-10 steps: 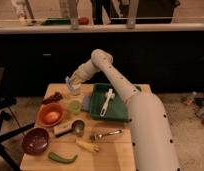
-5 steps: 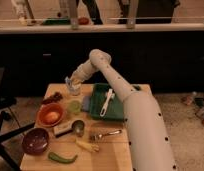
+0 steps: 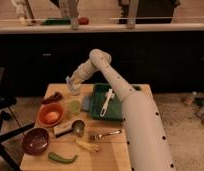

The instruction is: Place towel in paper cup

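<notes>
Claw [image 3: 73,83] at far left of bench [image 3: 107,155], directly over pale paper cup [image 3: 73,90]; spread or pressed together: cannot tell; cup near back edge, just left of green tray [image 3: 97,114].

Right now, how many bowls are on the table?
2. An orange bowl at the table's left edge; a dark red bowl at the near left corner. None seems hidden. The end effector is over the far left part.

Wooden table [image 3: 107,159] — tray [image 3: 97,108], orange bowl [image 3: 40,119], fork [image 3: 106,134], banana [image 3: 87,145] — gripper [image 3: 73,86] above far edge.
</notes>
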Tool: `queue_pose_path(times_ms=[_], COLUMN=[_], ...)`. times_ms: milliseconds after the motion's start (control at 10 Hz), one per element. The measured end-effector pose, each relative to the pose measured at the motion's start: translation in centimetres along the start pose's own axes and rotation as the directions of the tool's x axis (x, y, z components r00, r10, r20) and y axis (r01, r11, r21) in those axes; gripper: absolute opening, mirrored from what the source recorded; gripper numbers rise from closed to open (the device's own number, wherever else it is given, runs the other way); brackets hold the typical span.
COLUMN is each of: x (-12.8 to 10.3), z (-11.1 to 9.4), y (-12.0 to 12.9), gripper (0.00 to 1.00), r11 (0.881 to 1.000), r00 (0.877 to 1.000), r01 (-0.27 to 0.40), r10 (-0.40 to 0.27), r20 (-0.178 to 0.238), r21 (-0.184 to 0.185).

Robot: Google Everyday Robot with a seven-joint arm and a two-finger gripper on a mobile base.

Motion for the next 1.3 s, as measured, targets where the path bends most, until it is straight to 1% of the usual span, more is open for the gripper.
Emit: queue_pose_path(times_ms=[100,300,400,700,900,1000,1100,1300], x=[0.1,0.2,0.3,0.7,0.8,0.8,0.8,0.9], z=[-0.1,-0.3,-0.3,-0.7,-0.8,-0.8,-0.9,-0.9], y=[0.4,1.2,1.1,1.4,1.6,1.7,1.8,2.0], gripper=[0.11,0.31,0.38,0.39,0.5,0.58,0.61,0.57], r11=[1.0,1.0,1.0,1.0,1.0,1.0,1.0,1.0], r00=[1.0,1.0,1.0,1.0,1.0,1.0,1.0,1.0], r01=[0.002,-0.002,-0.005,-0.013,-0.017,-0.018,-0.019,-0.02], r10=[-0.002,0.002,0.005,0.013,0.017,0.018,0.019,0.02], r20=[0.0,-0.003,-0.003,-0.004,-0.003,-0.002,-0.002,0.0], r21=[-0.003,-0.002,-0.002,-0.002,-0.003,-0.005,-0.005,-0.007])
